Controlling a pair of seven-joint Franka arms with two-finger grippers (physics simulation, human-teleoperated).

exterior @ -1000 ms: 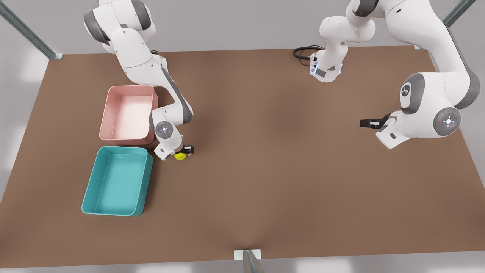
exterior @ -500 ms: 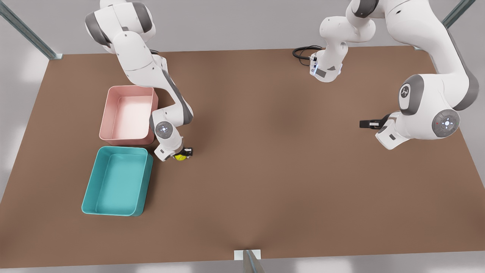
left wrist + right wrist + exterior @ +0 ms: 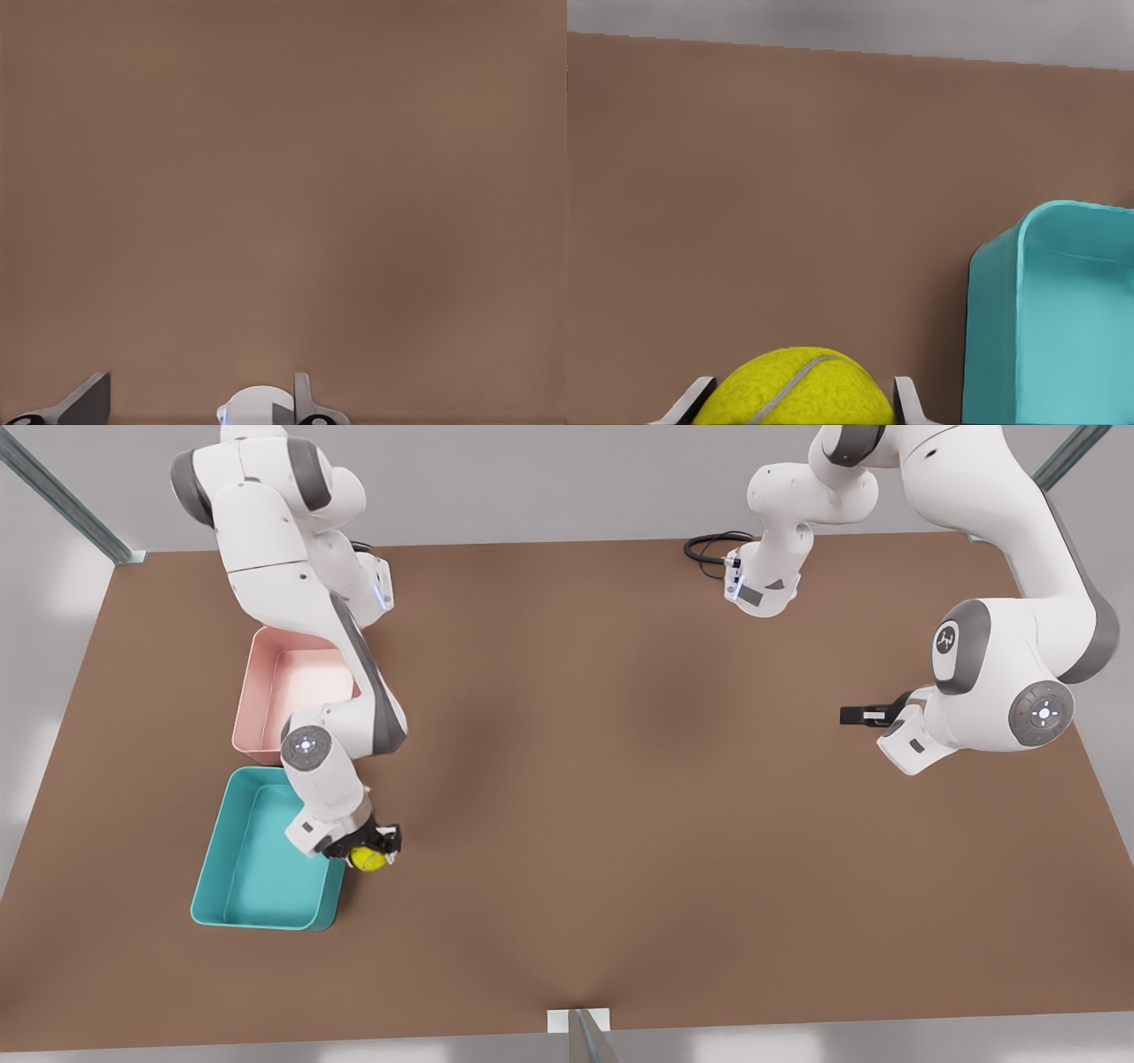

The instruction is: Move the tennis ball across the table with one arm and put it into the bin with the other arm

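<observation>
Brown table [image 3: 620,779], tennis ball [image 3: 367,858] between right gripper [image 3: 368,852] fingers beside bin [image 3: 257,868]

Small bright yellow-green fuzzy tennis ball [image 3: 799,388] cut off by the right wrist view's lower edge, lower half unseen. In the front view, the ball [image 3: 367,858] partly covered by the right gripper [image 3: 372,849] clamped round it. Teal rounded plastic bin [image 3: 266,872] beside it partly hidden under that arm. Pink plastic bin [image 3: 288,686] likewise. Left gripper [image 3: 858,714] open and empty.
</observation>
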